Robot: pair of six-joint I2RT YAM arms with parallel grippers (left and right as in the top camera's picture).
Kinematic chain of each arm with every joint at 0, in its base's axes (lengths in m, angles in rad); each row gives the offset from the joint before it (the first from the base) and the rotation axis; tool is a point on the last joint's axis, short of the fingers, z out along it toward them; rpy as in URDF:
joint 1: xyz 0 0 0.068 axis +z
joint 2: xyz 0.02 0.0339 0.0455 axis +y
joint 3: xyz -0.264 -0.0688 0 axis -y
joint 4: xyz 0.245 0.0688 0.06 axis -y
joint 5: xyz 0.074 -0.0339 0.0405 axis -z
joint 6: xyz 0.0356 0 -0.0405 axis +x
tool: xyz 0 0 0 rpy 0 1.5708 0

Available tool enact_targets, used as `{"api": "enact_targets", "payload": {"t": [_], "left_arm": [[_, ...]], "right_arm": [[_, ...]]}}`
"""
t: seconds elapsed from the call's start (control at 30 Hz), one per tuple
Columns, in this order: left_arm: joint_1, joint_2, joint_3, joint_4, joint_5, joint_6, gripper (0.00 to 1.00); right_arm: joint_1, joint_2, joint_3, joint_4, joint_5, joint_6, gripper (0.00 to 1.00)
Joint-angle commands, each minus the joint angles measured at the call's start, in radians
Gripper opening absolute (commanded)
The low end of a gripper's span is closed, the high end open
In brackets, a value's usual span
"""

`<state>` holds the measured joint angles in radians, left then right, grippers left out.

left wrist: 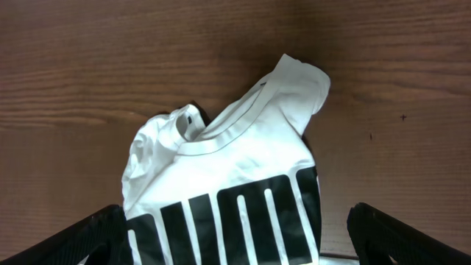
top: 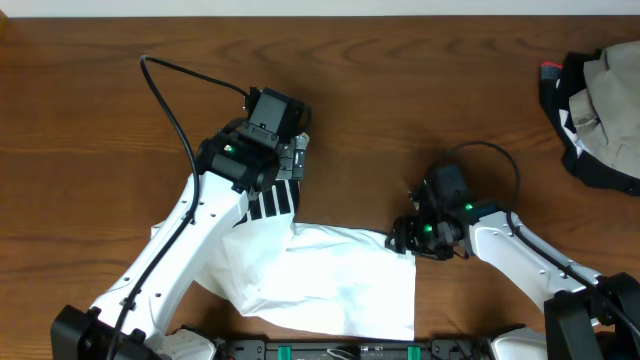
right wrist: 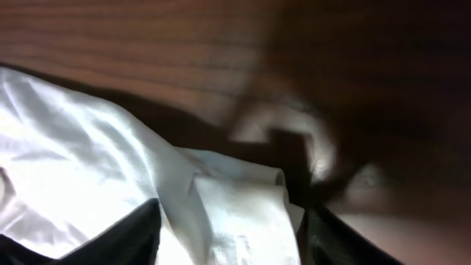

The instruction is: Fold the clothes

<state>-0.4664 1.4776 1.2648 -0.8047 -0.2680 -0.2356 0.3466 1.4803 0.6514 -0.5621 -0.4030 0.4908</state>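
Note:
The clothes are a white wrinkled garment spread at the front middle of the table, with black stripes showing beside my left arm. In the left wrist view its collar and black lettering lie under my left gripper; the gripper's fingers stand wide apart on either side of the cloth. In the overhead view the left gripper sits at the garment's far left corner. My right gripper is low at the far right corner. Its jaws stand apart around a raised white fold.
A heap of dark and beige fabric lies at the right edge of the wooden table. A black cable loops up from my left arm. The right arm's cable arcs above its wrist.

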Motion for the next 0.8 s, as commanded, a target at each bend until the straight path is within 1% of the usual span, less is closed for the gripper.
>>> {"api": "enact_targets", "payload": {"t": [0.0,0.07,0.13,0.2,0.27,0.3,0.33,0.47,0.5,0.77], "left_arm": [[0.005,0.006,0.015,-0.002,-0.001,-0.006,0.98],[0.005,0.006,0.015,-0.001,-0.001,-0.006,0.98],[0.005,0.006,0.015,0.003,0.000,-0.012,0.98],[0.005,0.006,0.014,0.014,0.006,-0.045,0.98],[0.005,0.008,0.010,0.045,0.060,-0.047,0.98],[0.005,0.011,0.006,0.067,0.089,-0.047,0.97],[0.005,0.016,0.003,0.084,0.109,-0.047,0.90],[0.005,0.069,0.002,0.152,0.170,-0.047,0.48],[0.005,0.085,0.003,0.165,0.177,-0.047,0.44],[0.005,0.252,0.003,0.240,0.178,-0.047,0.43]], "right_arm": [[0.008,-0.001,-0.008,0.006,0.003,0.029,0.42],[0.008,-0.001,-0.008,0.007,0.003,0.029,0.34],[0.008,-0.001,-0.008,0.008,0.003,0.029,0.28],[0.008,-0.001,-0.008,0.011,0.003,0.031,0.22],[0.008,-0.001,-0.008,0.015,0.004,0.037,0.17],[0.008,-0.001,-0.008,0.019,0.004,0.037,0.17],[0.008,-0.001,-0.008,0.022,0.004,0.037,0.17],[0.008,-0.001,-0.008,0.021,0.003,0.037,0.15],[0.008,-0.001,-0.008,0.021,0.003,0.037,0.15],[0.008,-0.001,-0.008,0.020,0.003,0.037,0.17]]}}
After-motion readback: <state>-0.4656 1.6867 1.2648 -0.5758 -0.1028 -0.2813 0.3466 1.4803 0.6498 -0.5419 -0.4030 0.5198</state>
